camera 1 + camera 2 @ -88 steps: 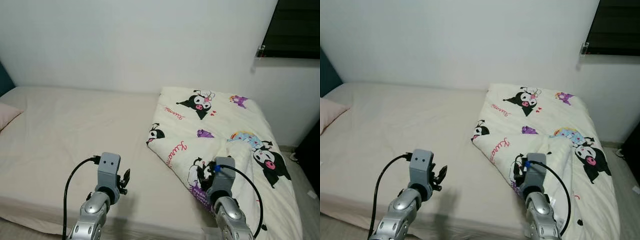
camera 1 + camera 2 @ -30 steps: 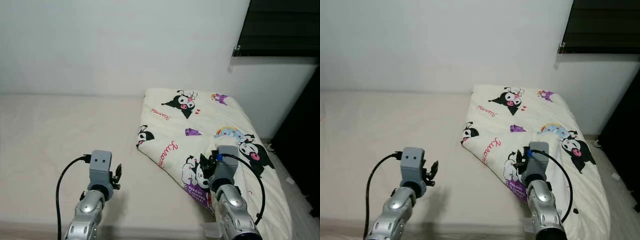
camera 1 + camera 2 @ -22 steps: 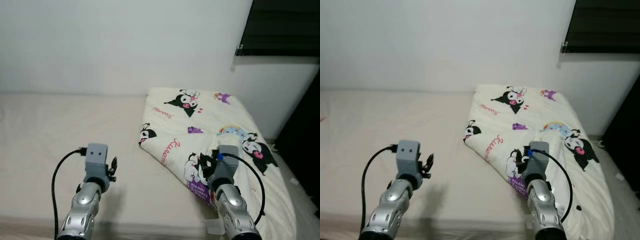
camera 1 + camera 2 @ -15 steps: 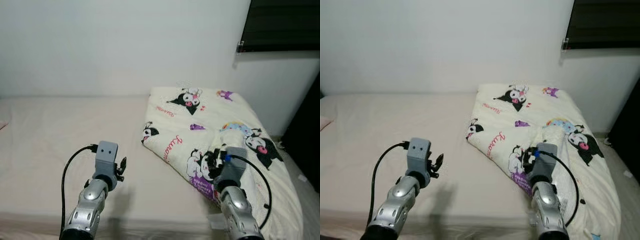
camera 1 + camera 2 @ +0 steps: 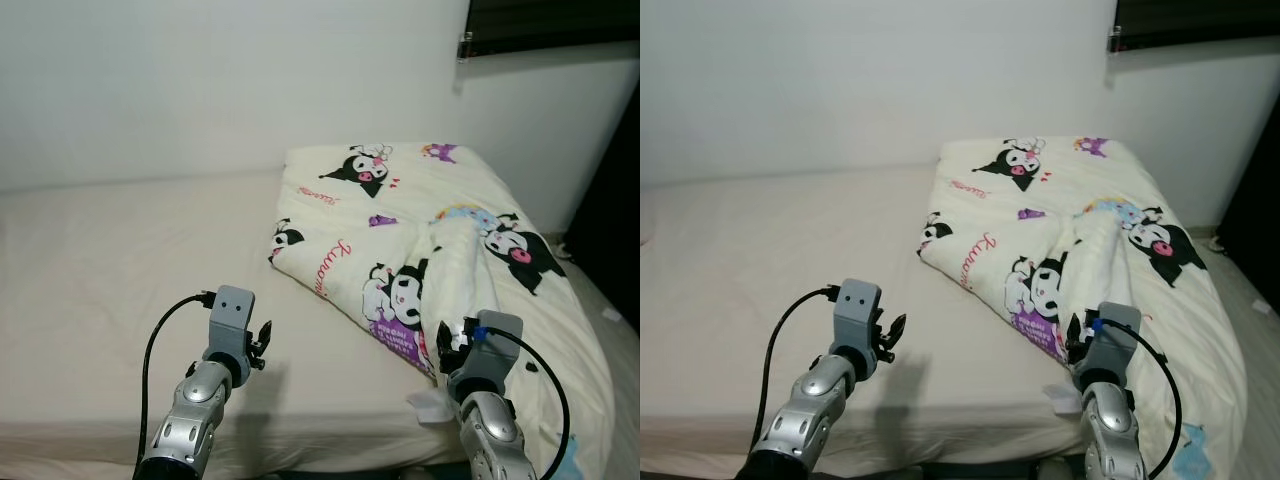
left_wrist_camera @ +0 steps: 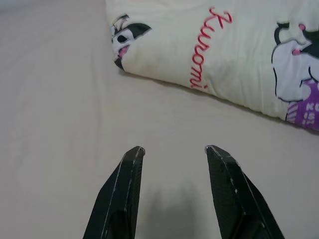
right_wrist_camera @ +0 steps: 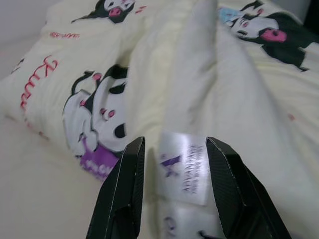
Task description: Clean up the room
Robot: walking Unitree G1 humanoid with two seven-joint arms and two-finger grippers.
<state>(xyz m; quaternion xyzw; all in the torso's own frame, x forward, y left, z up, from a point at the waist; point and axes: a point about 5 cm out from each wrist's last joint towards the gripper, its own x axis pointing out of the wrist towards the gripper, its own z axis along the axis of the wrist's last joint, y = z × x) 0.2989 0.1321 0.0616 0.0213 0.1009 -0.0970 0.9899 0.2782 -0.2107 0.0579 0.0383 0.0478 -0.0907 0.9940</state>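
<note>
left end effector released above sheet | right end effector released, straddling duvet tag

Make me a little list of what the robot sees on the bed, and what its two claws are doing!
bed: mattress under a plain beige sheet
blanket: cream cartoon blanket, folded over on the robot's right side of the bed
label: white tag sewn on the blanket
left gripper: left gripper open, over bare sheet, apart from the blanket's folded edge
right gripper: right gripper open, its fingers either side of the tag, not closed on it
background: white wall
</note>
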